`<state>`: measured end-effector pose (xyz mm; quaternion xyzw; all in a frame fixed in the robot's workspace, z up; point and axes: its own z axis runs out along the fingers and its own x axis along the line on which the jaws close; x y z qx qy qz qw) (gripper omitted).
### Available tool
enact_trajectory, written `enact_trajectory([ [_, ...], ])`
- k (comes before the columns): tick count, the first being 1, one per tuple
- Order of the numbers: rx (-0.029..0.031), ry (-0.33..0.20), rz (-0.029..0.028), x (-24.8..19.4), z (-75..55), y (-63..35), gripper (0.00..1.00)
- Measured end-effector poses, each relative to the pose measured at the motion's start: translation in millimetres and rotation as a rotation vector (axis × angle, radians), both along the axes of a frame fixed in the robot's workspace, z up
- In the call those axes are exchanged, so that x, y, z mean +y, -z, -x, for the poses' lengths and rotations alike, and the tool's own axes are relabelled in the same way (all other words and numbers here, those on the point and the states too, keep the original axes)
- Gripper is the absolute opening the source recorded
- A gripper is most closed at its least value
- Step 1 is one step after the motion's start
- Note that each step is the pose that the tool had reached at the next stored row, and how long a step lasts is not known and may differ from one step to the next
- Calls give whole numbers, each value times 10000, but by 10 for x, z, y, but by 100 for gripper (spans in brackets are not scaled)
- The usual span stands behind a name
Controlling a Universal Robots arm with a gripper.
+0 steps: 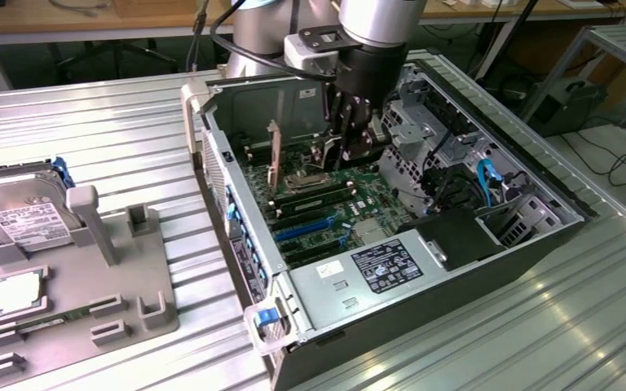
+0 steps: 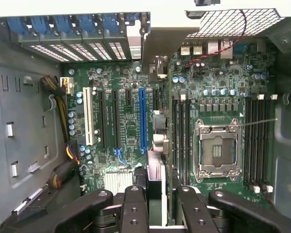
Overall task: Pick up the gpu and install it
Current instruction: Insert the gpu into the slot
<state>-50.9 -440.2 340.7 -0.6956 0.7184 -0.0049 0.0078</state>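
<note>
My gripper [image 2: 155, 204] is clenched on the gpu [image 2: 156, 150], which hangs edge-on just ahead of the fingers, its long axis running along the motherboard [image 2: 131, 131] slots, lined up close beside the blue slot [image 2: 142, 119] beneath.

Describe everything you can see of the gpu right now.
In the wrist view the gpu appears edge-on: a dark, narrow slab with a pale strip along one side, standing upright over the green motherboard, between the long blue slot and the memory slots. The gripper has a black finger on each side of its near end. Whether its edge is seated in a slot cannot be told.
</note>
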Motion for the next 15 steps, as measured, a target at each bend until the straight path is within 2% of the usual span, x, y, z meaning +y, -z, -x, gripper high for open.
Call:
enact_trajectory([
  [8, 0, -2, 0, 0, 5, 7, 28],
  [12, 2, -3, 1, -1, 10, 49, 28],
  [15, 28, 0, 1, 0, 11, 105, 28],
])
